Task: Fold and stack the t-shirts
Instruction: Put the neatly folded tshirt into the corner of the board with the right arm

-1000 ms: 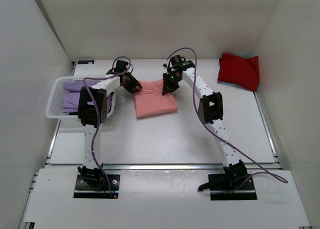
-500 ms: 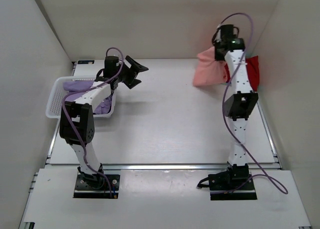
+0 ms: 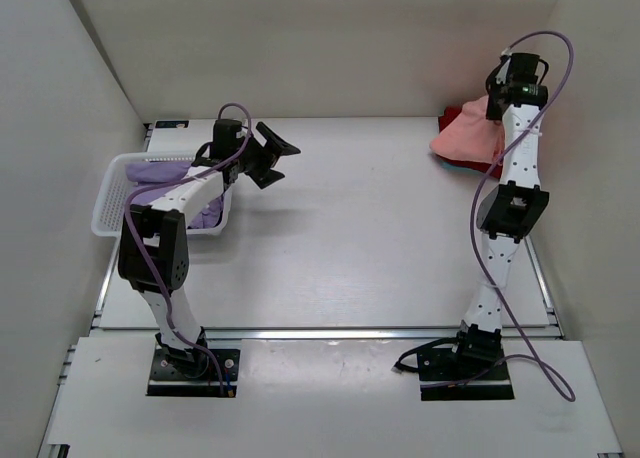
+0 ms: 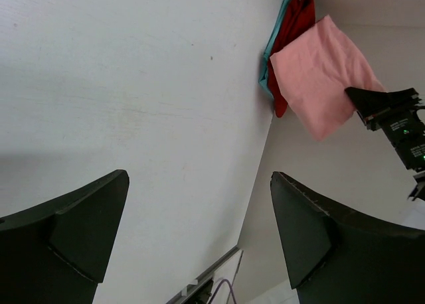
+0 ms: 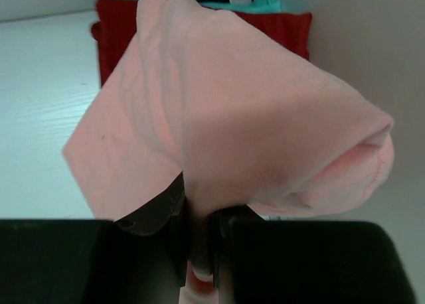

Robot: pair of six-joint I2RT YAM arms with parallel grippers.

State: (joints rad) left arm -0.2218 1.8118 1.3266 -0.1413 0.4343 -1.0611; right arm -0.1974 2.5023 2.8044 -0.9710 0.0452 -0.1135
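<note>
Your right end effector (image 5: 198, 218) pinches salmon-pink t-shirt (image 3: 462, 138) over red t-shirt (image 5: 113, 38), upper right; drop too high & fold could spill. Left end effector (image 4: 199, 231) gapes, empty.

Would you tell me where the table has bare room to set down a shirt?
The table's whole middle is bare, from the basket across to the red shirt. Crowded: the far right corner, where the pink shirt hangs from the right gripper over it; the left gripper hovers open by the basket.

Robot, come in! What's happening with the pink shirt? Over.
Left gripper open, empty. Right gripper shut on pink shirt, held above red shirt. Nothing in the way.
</note>
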